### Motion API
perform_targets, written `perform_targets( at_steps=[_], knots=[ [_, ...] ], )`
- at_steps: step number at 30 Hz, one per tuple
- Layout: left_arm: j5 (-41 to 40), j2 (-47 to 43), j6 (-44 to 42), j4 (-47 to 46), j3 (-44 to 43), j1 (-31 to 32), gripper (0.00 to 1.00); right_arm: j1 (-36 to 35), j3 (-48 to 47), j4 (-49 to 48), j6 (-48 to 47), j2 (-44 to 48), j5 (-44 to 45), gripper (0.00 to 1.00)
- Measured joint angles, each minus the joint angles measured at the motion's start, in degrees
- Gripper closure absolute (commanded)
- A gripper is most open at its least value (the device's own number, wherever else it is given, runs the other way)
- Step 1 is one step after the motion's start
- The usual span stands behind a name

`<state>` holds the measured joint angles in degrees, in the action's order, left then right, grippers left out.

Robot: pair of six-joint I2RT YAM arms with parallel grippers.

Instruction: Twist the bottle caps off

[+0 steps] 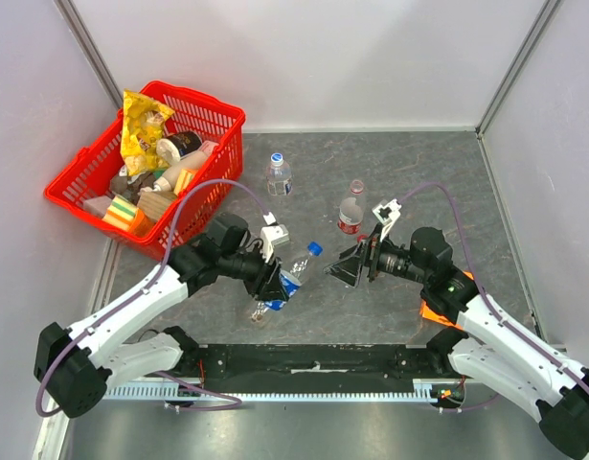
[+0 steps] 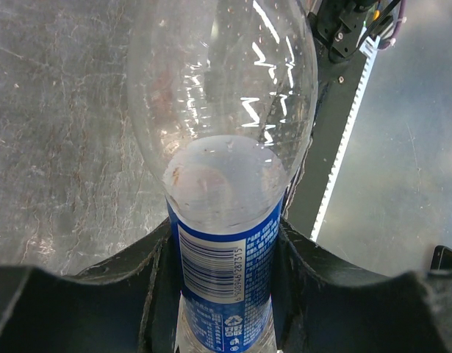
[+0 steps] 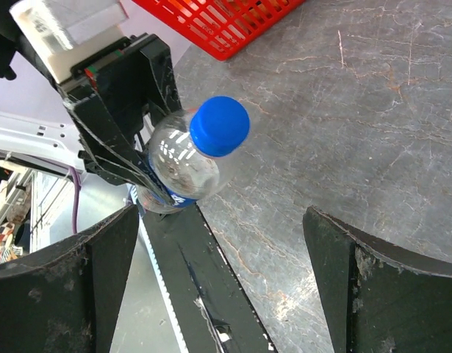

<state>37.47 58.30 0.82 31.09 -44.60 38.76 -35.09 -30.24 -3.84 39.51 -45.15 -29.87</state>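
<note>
Right wrist view: right gripper (image 3: pixel 222 243) is wide open, holding nothing, aimed at the blue cap (image 3: pixel 220 126) but well short of it. Left gripper (image 1: pixel 275 285) is clamped round the blue-labelled bottle (image 2: pixel 224 283), tilted cap-first toward the right arm. Next up, I'd say: move in, pinch the cap, twist. Red-labelled bottle (image 1: pixel 349 218) stands just behind the right gripper, pale-labelled bottle (image 1: pixel 279 179) further back, red basket (image 1: pixel 217 110) well clear. Nothing's blocking the approach.

Bright, even light casts soft shadows; white glare streaks the bottle (image 2: pixel 233 95), and the near fingers (image 2: pixel 64 309) show dark.
</note>
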Motion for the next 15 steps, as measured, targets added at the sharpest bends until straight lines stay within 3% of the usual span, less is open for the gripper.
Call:
perform_targets(
  at_steps=[10,15],
  knots=[
    [-3.3,1.7,-0.8,1.3,-0.5,3.7,0.7,0.0,0.0,0.0,1.5,-0.3,0.0,0.02],
    [-7.7,2.1,-2.3,3.8,-5.0,4.6,0.7,0.0,-2.8,0.4,1.3,-1.9,-0.2,0.03]
  ],
)
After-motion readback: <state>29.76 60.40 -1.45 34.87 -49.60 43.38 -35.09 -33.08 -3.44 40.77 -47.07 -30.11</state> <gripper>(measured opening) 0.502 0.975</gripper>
